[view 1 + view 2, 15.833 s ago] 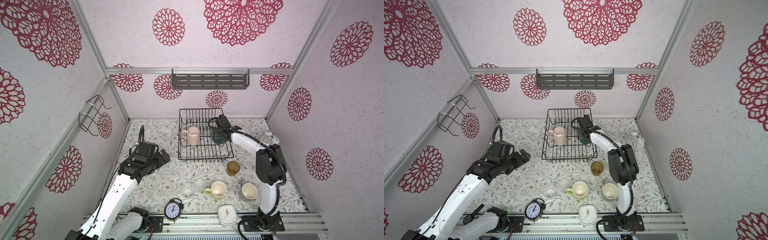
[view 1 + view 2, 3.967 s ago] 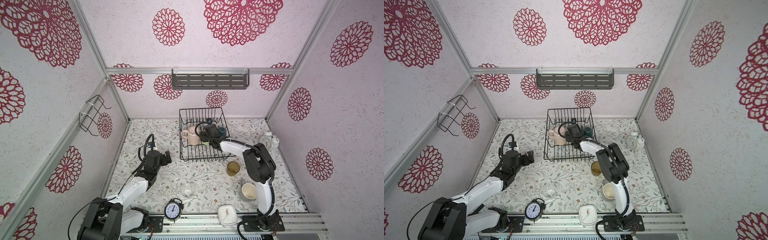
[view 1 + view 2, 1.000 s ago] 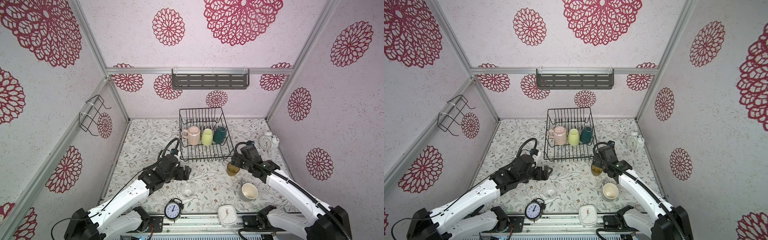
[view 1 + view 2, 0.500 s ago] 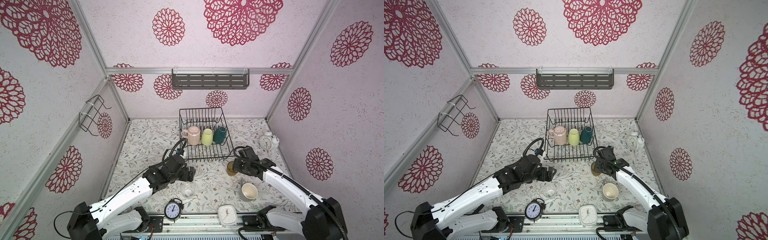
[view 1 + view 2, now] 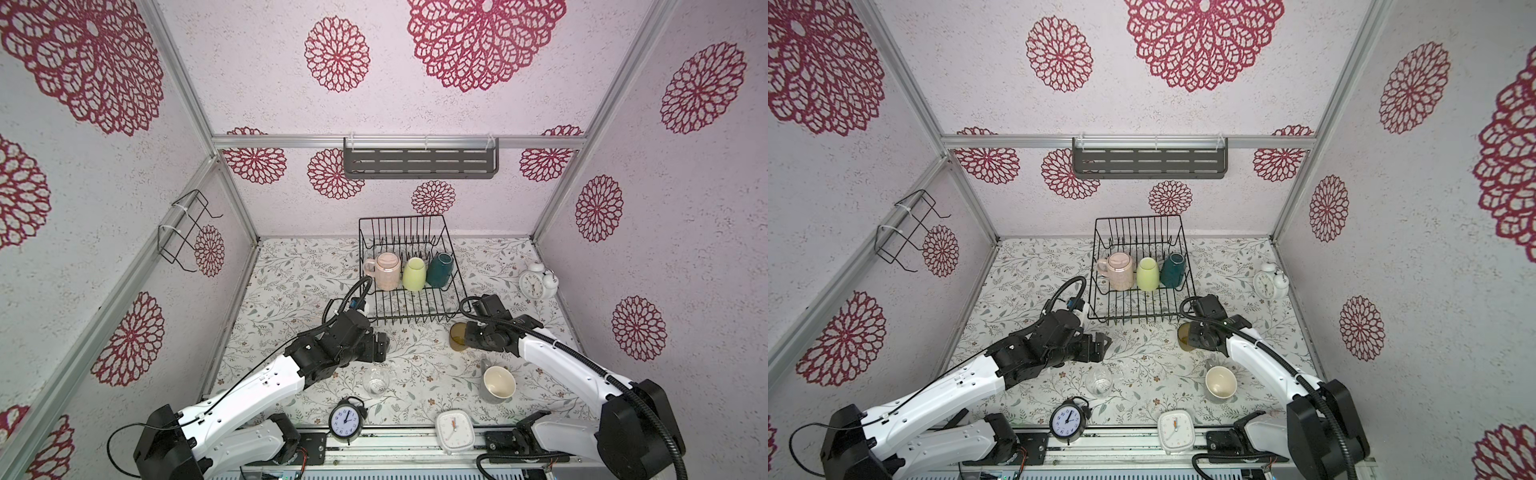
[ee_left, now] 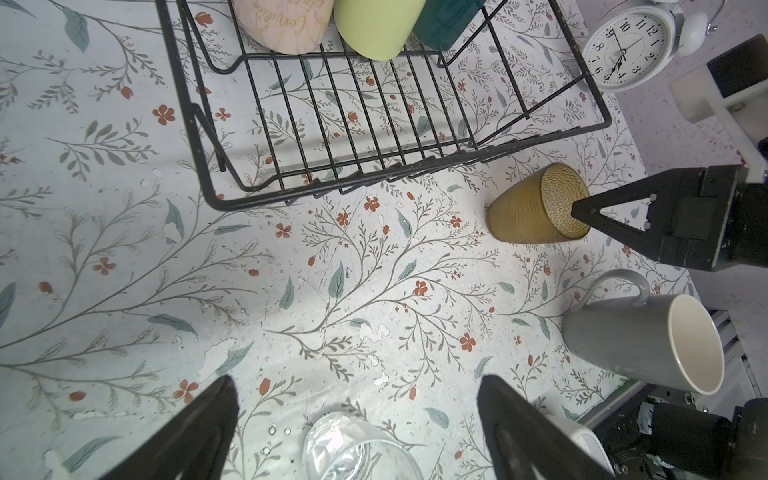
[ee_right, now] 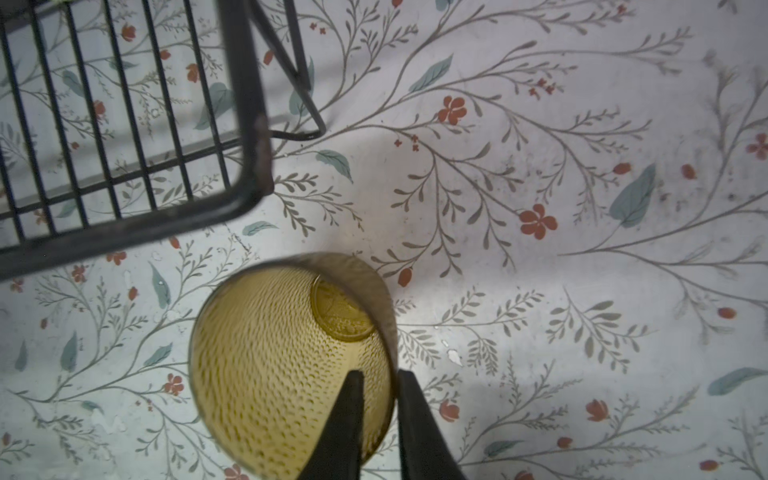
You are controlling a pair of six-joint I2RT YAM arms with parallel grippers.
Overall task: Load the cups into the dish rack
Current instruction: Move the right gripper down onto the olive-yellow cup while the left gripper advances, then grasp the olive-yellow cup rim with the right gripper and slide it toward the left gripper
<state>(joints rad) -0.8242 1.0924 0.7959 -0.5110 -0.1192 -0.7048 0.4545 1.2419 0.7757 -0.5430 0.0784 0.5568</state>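
In both top views the right gripper (image 5: pixel 467 337), wider a second ago, has clenched on the rim of the amber tumbler (image 5: pixel 456 336), on the counter (image 5: pixel 419 357) just off the near right corner of the dish rack (image 5: pixel 415 318); the left gripper (image 5: pixel 380 347) hangs near the clear glass (image 5: pixel 376 382). The left wrist view shows its fingers (image 6: pixel 199 424) released, the glass between them. The right wrist view shows one finger inside the tumbler's wall, one outside.

Four mugs (image 5: pixel 388 272), one glass (image 5: pixel 376 382), one tumbler (image 5: pixel 456 336), three clocks (image 5: pixel 533 284), one dish rack (image 5: pixel 401 232)
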